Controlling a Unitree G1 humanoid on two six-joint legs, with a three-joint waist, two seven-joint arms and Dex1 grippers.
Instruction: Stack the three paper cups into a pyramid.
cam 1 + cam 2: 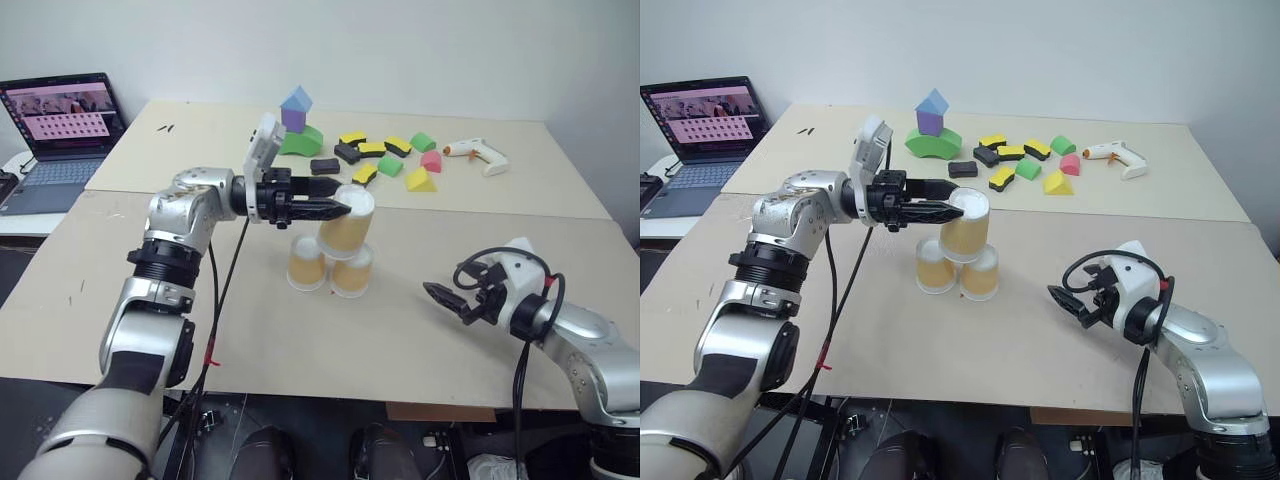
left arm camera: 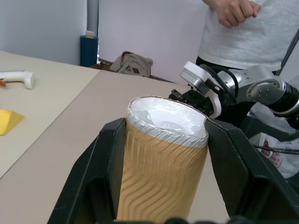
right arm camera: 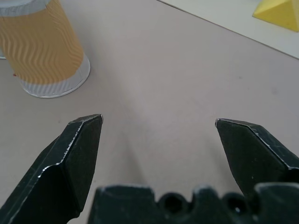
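Two paper cups [image 1: 306, 263] [image 1: 352, 272] stand side by side, upside down, near the middle of the table [image 1: 130, 290]. The third cup [image 1: 348, 222] is tilted, white end up, right over the pair; I cannot tell whether it touches them. My left gripper [image 1: 345, 208] reaches in level from the left and is shut on this cup near its white end; in the left wrist view the black fingers [image 2: 112, 154] press both sides of the cup [image 2: 163, 163]. My right gripper [image 1: 440, 295] hovers open and holds nothing, to the right of the cups. One lower cup [image 3: 44, 51] shows in the right wrist view.
Coloured foam blocks [image 1: 385, 160] and a blue-purple-green block tower [image 1: 296, 125] lie at the back of the table, with a white glue gun [image 1: 478, 153] to their right. A laptop [image 1: 60, 130] sits at the far left. A person [image 2: 247, 28] stands beyond the table's right side.
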